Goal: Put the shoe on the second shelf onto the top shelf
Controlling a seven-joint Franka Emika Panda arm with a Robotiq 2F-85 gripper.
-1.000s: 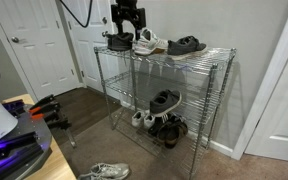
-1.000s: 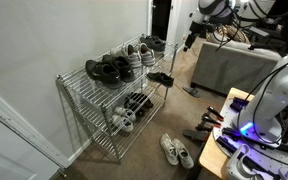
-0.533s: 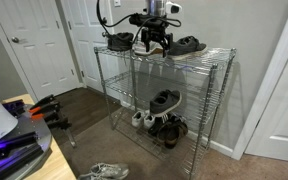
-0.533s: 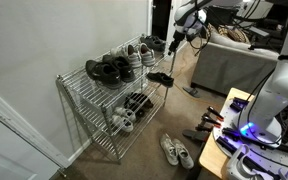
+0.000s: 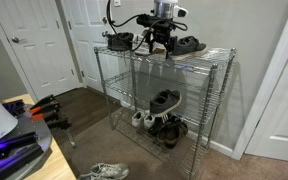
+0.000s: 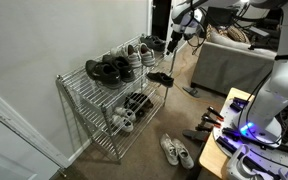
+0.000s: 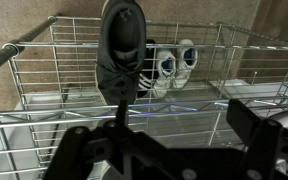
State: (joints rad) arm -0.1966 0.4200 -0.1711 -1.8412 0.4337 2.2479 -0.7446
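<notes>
Three tiers of chrome wire make up the rack (image 5: 216, 90), which stands on brown carpet (image 5: 94, 120) against a pale wall (image 5: 254, 25). From where I stand, the black and white robot arm (image 5: 164, 12) reaches in from above and hangs low over the top shelf (image 5: 209, 58). That shelf carries other footwear: a low black pair (image 5: 119, 41) at one end and a dark pair (image 5: 188, 45) at the other, with the arm's tool between them. The shoe (image 5: 165, 99), a bulky dark sneaker with a pale sole, rests alone on the second shelf (image 7: 54, 65), sticking out over the front edge of the grid. In the wrist view it shows past the front edge of the top shelf, below the camera. On the lowest tier sit white sneakers (image 5: 143, 118) beside dark brown shoes (image 5: 170, 128). A pair of white-grey sneakers (image 5: 104, 171) lies on the carpet in front of the rack. The fingers (image 7: 259, 135) are spread wide — nothing is between them — and they hover just above the top shelf wires, well apart from the shoe.
</notes>
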